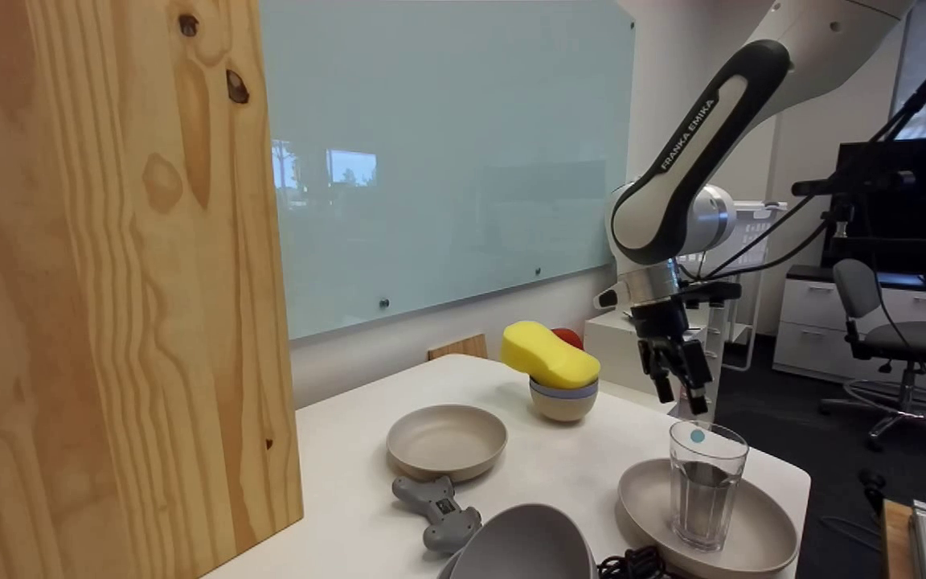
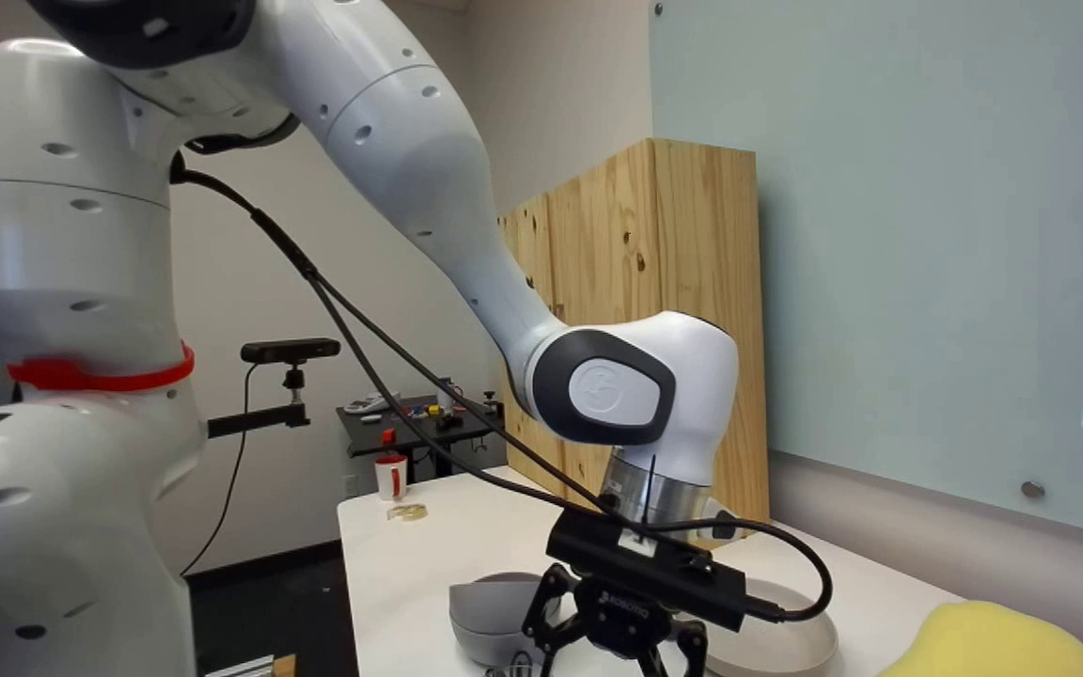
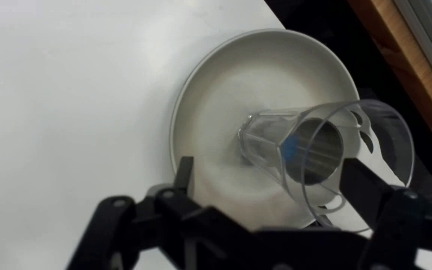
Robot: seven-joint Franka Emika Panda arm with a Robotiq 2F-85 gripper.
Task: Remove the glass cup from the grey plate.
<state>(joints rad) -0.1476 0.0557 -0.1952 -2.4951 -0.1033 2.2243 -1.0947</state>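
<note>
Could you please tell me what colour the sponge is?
The sponge is yellow, showing best in an exterior view.

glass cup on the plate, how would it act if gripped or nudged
The glass cup probably won't flex: its clear, faceted walls look rigid. Its glossy sides may slip. Standing taller than wide on the grey plate, it could tip if pushed high.
</note>
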